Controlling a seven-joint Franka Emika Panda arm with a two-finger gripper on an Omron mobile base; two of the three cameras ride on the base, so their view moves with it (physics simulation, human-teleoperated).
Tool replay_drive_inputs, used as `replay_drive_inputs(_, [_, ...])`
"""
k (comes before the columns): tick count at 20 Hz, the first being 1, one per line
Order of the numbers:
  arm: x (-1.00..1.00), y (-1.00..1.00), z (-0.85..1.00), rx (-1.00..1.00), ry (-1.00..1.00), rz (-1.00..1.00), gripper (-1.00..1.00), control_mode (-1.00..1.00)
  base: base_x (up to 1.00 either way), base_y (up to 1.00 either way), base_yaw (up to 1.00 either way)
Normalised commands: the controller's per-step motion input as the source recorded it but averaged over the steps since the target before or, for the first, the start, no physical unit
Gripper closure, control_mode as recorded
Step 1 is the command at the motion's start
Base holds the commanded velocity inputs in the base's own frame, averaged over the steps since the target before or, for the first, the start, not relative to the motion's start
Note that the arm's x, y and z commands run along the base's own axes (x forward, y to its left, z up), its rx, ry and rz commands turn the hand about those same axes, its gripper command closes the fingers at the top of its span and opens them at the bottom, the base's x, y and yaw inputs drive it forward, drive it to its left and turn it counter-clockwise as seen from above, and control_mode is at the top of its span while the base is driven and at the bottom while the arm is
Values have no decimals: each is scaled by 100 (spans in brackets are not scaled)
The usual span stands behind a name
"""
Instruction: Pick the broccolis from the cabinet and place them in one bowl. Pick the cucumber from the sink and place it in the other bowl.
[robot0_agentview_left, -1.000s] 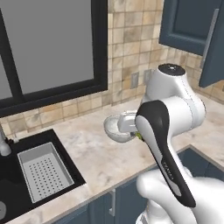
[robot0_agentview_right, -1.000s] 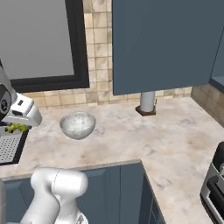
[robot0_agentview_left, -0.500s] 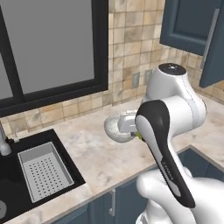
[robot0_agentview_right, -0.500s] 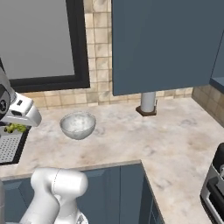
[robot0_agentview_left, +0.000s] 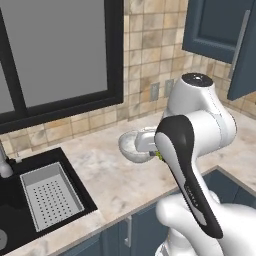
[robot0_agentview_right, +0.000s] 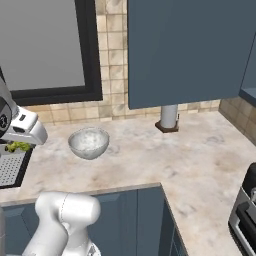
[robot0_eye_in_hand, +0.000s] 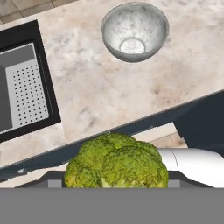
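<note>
broccoli floret (robot0_eye_in_hand: 117, 161) sits pinched between the jaws, right at the bottom of the hand view, bumpy yellow-green head facing the camera; the same floret shows as a small green lump under the gripper (robot0_agentview_right: 19, 145) at the left edge of the right base view, and as a sliver of green beside the forearm in the left base view; jaws are spread fairly wide but closed on the floret, not empty

whitish glassy bowl (robot0_eye_in_hand: 134, 30) stands upright on the marble counter (robot0_eye_in_hand: 100, 92), empty as far as I can see, near the backsplash and to the right of the sink (robot0_eye_in_hand: 17, 83); in the right base view the bowl (robot0_agentview_right: 89, 142) is to the right of the gripper and apart from it, so the floret is not yet over it; second floret and the olive-grey bowl I can't place from these views; cucumber not visible in the basin or on the grey perforated tray (robot0_agentview_left: 50, 197)

step in hand, as I read it: carry the floret to the bowl and drop it in

how to do it well:
- translate until the bowl rim is centred under the floret in the hand view; right now the bowl is high in that view, i.e. ahead of the hand
- hold the grip steady during travel; floret is lumpy, could roll in the pads
- lower to just above the rim before opening; glassy bowl looks light, a knock could slide it
- release from low so the floret doesn't bounce out; retract straight up
</note>
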Motion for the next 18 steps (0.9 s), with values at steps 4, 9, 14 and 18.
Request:
replay_drive_inputs(4, [0, 0, 0, 0, 0, 0, 100, 100, 0, 0, 0])
replay_drive_inputs(9, [36, 0, -2, 0, 3, 0, 100, -100, 0, 0, 0])
replay_drive_inputs(14, [93, 0, -6, 0, 8, 0, 100, -100, 0, 0, 0])
replay_drive_inputs(18, [89, 3, -4, 0, 8, 0, 100, -100, 0, 0, 0])
